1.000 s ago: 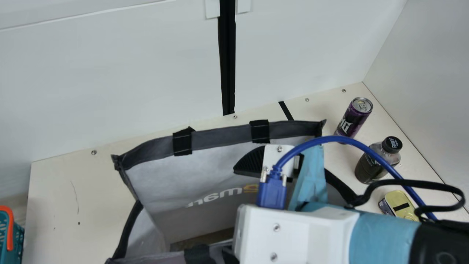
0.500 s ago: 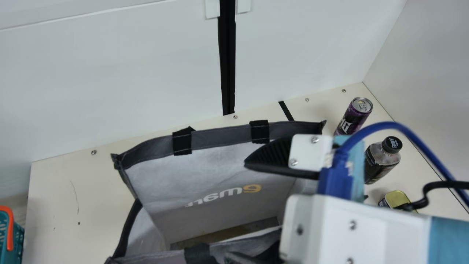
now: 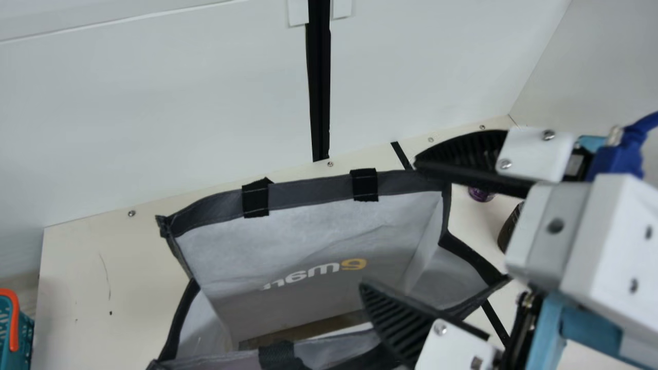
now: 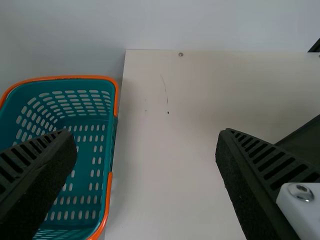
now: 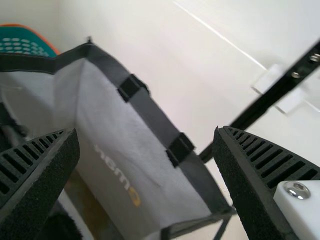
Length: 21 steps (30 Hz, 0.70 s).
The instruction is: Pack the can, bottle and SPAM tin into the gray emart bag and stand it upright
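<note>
Bag (image 3: 308, 197) on table (image 3: 92, 288), upright, mouth agape: prob. v. light, floppy fabric, walls may fold if pushed; best pinched at stiffer rim band or a strap loop. R tool (image 3: 389, 222) set wide, nothing held, one finger over bag mouth, other nr far rim's R corner. L tool (image 4: 146, 134) also wide, empty. Bottle (image 3: 508, 229), R of bag, partly behind R arm: prob. heavyish, smooth; grip mid-body. Can (image 3: 481, 194) just beyond: slick, thin-walled, so gentle squeeze round middle.
</note>
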Each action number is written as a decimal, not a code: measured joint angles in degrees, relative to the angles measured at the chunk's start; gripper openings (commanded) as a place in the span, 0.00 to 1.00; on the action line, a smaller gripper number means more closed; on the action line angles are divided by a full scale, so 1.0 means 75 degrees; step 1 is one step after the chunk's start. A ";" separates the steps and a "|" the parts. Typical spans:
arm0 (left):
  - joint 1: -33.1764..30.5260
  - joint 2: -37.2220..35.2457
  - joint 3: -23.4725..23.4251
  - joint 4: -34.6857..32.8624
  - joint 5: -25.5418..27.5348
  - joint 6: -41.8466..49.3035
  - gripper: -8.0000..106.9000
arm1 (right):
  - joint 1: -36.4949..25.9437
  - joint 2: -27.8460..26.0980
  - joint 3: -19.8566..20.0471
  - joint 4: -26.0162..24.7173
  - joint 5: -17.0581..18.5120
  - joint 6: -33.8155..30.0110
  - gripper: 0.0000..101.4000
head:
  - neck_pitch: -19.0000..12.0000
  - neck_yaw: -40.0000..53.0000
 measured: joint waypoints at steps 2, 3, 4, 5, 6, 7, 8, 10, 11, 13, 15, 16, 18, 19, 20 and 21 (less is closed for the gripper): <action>0.0000 0.0000 0.0000 0.0000 0.0000 0.0000 0.85 | -0.0256 0.0010 -0.0090 0.0016 0.0000 0.0000 0.94 | 0.0000 0.0000; 0.0000 0.0000 0.0000 0.0000 0.0000 0.0000 0.85 | -0.0403 0.0027 -0.0140 0.0016 -0.0003 0.0017 0.94 | 0.0000 -0.0012; 0.0000 0.0000 0.0000 0.0000 0.0000 0.0000 0.85 | -0.0552 0.0034 -0.0173 0.0032 -0.0014 0.0036 0.94 | 0.0000 0.0000; 0.0000 0.0000 0.0000 0.0000 0.0000 0.0000 0.85 | -0.0669 0.0043 -0.0214 0.0051 -0.0011 0.0051 0.94 | 0.0000 -0.0012; 0.0000 0.0000 0.0000 0.0000 0.0000 0.0000 0.85 | -0.0854 0.0057 -0.0255 0.0051 -0.0011 0.0075 0.94 | 0.0000 0.0000; 0.0000 0.0000 0.0000 0.0000 0.0000 0.0000 0.85 | -0.1004 0.0067 -0.0289 0.0051 -0.0013 0.0111 0.94 | 0.0000 -0.0012; 0.0000 0.0000 0.0000 0.0000 0.0000 0.0000 0.85 | -0.1124 0.0068 -0.0301 0.0051 -0.0013 0.0127 0.94 | 0.0000 -0.0012; 0.0000 0.0000 0.0000 0.0000 0.0000 0.0000 0.85 | -0.1435 0.0094 -0.0364 0.0012 -0.0013 0.0197 0.94 | 0.0000 -0.0012; 0.0000 0.0000 0.0000 0.0000 0.0000 0.0000 0.85 | -0.1554 0.0110 -0.0364 -0.0010 -0.0025 0.0206 0.94 | 0.0000 -0.0012; 0.0000 0.0000 0.0000 0.0000 0.0000 0.0000 0.85 | -0.1863 0.0127 -0.0386 -0.0052 -0.0018 0.0246 0.94 | 0.0000 -0.0012; 0.0000 0.0000 0.0000 0.0000 0.0000 0.0000 0.85 | -0.2143 0.0134 -0.0391 -0.0071 -0.0018 0.0253 0.94 | 0.0000 0.0000; 0.0000 0.0000 0.0000 0.0000 0.0000 0.0000 0.85 | -0.2302 0.0144 -0.0391 -0.0089 -0.0018 0.0281 0.94 | 0.0000 0.0000; 0.0000 0.0000 0.0000 0.0000 0.0000 0.0000 0.85 | -0.2623 0.0159 -0.0395 -0.0128 -0.0018 0.0305 0.94 | 0.0000 0.0000; 0.0000 0.0000 0.0000 0.0000 0.0000 0.0000 0.85 | -0.2791 0.0179 -0.0395 -0.0143 -0.0018 0.0323 0.94 | 0.0000 -0.0012; 0.0000 0.0000 0.0000 0.0000 0.0000 0.0000 0.85 | -0.2923 0.0186 -0.0395 -0.0143 -0.0018 0.0339 0.94 | 0.0000 0.0000; 0.0000 0.0000 0.0000 0.0000 0.0000 0.0000 0.85 | -0.3089 0.0202 -0.0386 -0.0151 -0.0018 0.0359 0.94 | 0.0000 -0.0012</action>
